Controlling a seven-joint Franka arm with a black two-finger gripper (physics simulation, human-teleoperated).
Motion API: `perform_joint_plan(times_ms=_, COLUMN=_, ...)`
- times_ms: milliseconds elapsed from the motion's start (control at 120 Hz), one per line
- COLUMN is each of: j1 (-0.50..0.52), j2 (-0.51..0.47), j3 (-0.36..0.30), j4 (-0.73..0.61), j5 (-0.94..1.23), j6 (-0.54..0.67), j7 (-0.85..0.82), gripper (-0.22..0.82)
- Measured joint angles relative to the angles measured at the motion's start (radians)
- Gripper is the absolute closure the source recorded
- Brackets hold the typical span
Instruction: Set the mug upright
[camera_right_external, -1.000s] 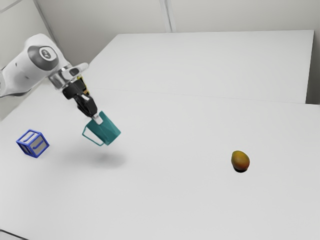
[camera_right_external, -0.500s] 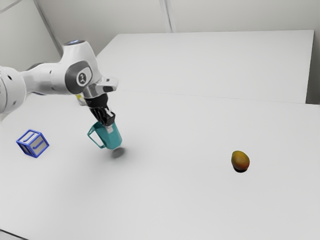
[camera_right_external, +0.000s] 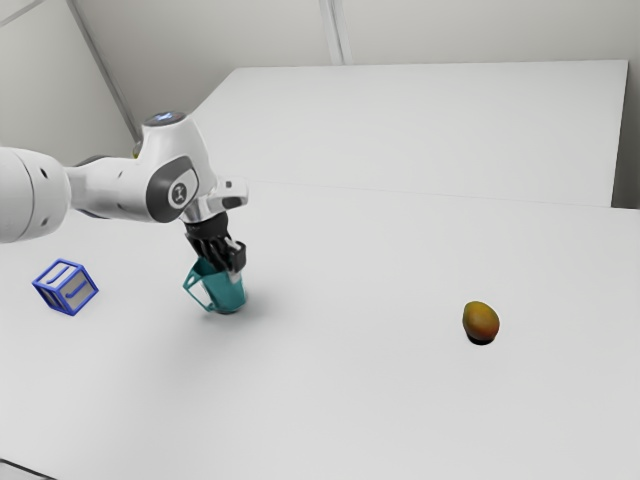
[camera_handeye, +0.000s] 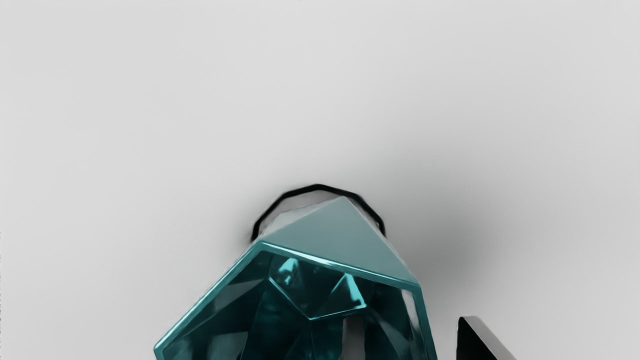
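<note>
- The gripper (camera_right_external: 229, 266) is at the rim of the teal mug (camera_right_external: 226, 293), its fingers apart and astride the wall: one inside the mouth, the other outside with a gap between it and the mug, so it is released.
- The mug lies directly below the gripper, base down on the tabletop (camera_right_external: 350, 400) and close to upright, mouth up, its handle toward the exterior view's left.
- The blue-edged block (camera_right_external: 66, 288) sits off to the exterior view's left of the mug; the orange-brown fruit (camera_right_external: 481, 321) is well apart, toward the exterior view's right.
</note>
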Motion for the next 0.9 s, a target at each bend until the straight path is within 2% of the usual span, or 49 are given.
perform_joint_plan(times_ms=92, j1=-0.001, j2=-0.016, j3=-0.001, j4=0.0, j5=-0.002, j6=0.004, j7=-0.016, gripper=0.31)
perform_joint_plan(times_ms=200, j1=0.001, j2=-0.064, j3=-0.006, j4=0.022, j5=-0.011, j6=-0.032, j7=-0.032, gripper=0.19)
perform_joint_plan(times_ms=308, j1=-0.005, j2=-0.071, j3=-0.009, j4=0.169, j5=-0.031, j6=-0.142, j7=-0.046, gripper=0.11)
perform_joint_plan(times_ms=558, j1=-0.041, j2=-0.042, j3=0.002, j4=0.5, j5=-0.047, j6=-0.395, j7=-0.068, gripper=0.03)
perform_joint_plan(times_ms=725, j1=-0.04, j2=-0.054, j3=0.002, j4=0.557, j5=-0.048, j6=-0.522, j7=-0.078, gripper=0.02)
perform_joint_plan(times_ms=900, j1=-0.037, j2=-0.055, j3=0.005, j4=0.561, j5=-0.049, j6=-0.585, j7=-0.083, gripper=0.01)
